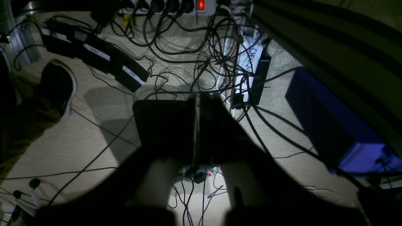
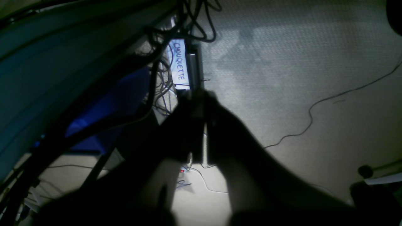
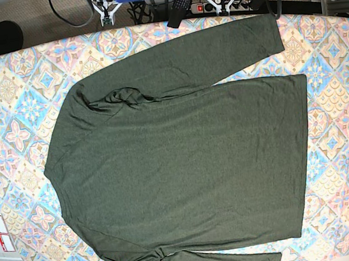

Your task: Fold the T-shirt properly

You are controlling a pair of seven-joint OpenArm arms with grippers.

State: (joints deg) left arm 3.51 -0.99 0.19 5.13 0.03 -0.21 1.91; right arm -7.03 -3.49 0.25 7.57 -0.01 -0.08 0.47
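Left wrist view: left hand (image 1: 197,103) clenched on nothing, fingers pressed together, hanging above carpeted floor (image 1: 94,138); tangled cables (image 1: 201,56), power strip (image 1: 176,5), blue box (image 1: 329,125) below.

Right wrist view: right hand (image 2: 198,103) clenched, empty, above the same floor; labelled unit (image 2: 179,64) beyond it.

Base view: T-shirt (image 3: 185,161) spread flat across the patterned counter (image 3: 346,114), sleeves along the far and near edges, hem toward the right edge.

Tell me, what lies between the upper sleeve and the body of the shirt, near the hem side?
In the base view, a narrow wedge of bare patterned tablecloth shows between the T-shirt's upper sleeve and its body.
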